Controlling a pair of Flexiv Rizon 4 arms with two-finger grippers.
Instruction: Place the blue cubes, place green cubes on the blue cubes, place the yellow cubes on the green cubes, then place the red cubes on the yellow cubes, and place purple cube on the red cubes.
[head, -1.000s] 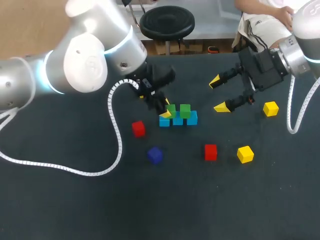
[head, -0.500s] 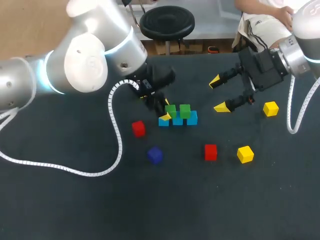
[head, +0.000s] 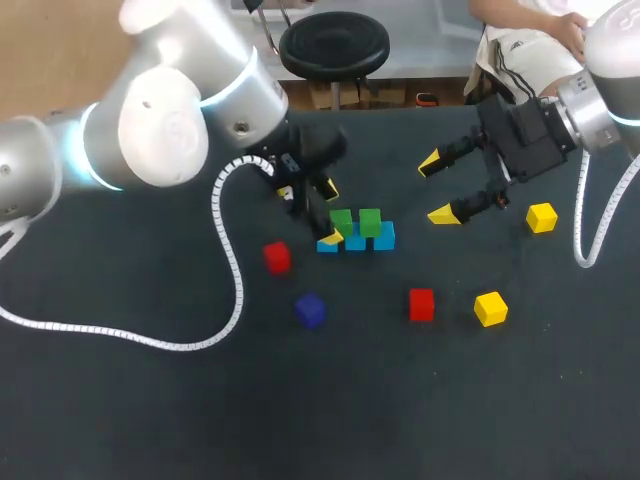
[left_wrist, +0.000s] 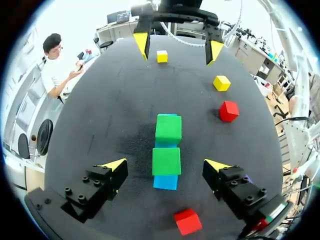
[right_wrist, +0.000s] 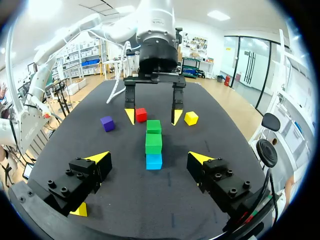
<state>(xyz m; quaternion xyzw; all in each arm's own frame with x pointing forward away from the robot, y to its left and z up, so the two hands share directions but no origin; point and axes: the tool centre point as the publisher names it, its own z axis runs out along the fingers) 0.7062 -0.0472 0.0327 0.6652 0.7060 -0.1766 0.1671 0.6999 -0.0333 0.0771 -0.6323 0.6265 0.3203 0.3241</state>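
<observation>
Your left tool (head: 329, 212) is released, its fingers straddling the 9 o'clock end of the blue cubes (head: 385, 238), which carry two green cubes (head: 370, 221). Your right tool (head: 437, 188) hangs released at their 2 o'clock. The red cubes (head: 421, 304), yellow cubes (head: 491, 308) and purple cube (head: 310, 310) lie loose on the tabletop (head: 150, 400).

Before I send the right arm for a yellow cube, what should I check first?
1. The green cubes sit on the blue cubes: ok.
2. The right tool is open and empty: ok.
3. The left tool is open and empty: ok.
4. The left tool is away from the blue cubes: not ok, it straddles them.
5. All three yellow cubes lie free on the table: ok.
</observation>
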